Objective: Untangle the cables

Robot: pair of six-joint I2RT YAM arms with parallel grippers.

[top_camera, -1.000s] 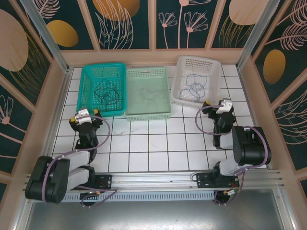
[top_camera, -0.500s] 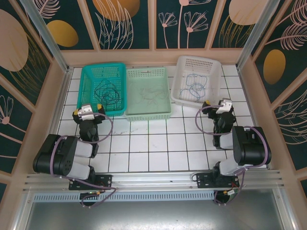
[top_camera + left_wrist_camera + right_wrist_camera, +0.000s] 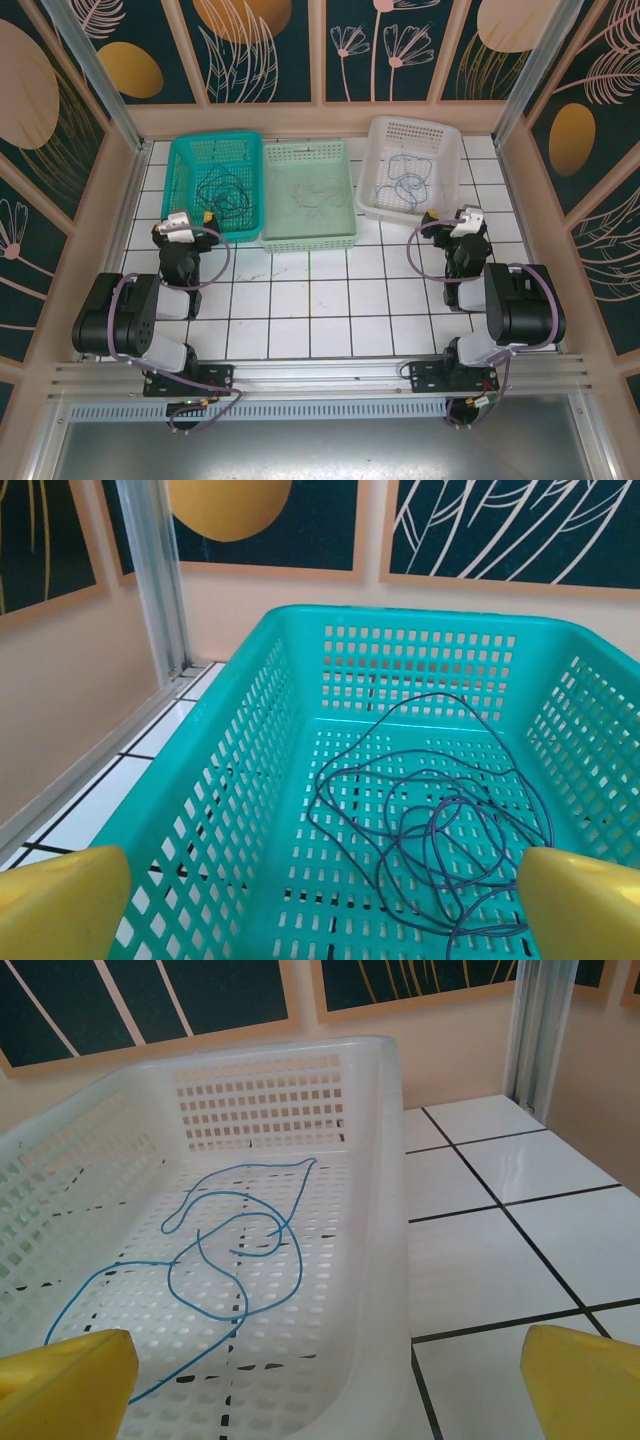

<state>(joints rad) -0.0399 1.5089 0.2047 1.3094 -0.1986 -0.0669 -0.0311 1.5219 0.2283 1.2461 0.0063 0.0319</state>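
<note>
Right of centre in the left wrist view, on the floor of the teal basket (image 3: 290,650), the dark purple cable (image 3: 430,820) lies in a loose knot of thin loops, probably light, limp and slippery, and best pinched at an outer loop. Basket walls hem it in, so the open way is from above. The left gripper (image 3: 320,910) and the right gripper (image 3: 320,1385), which faces the blue cable (image 3: 240,1250) in the white basket (image 3: 385,1160), both gape empty.

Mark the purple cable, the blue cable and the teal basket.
purple cable (image 3: 435,825), left wrist view, middle of the tangle.
blue cable (image 3: 240,1250), right wrist view, middle of its loops.
teal basket (image 3: 225,810), left wrist view, perforated left wall.
</note>
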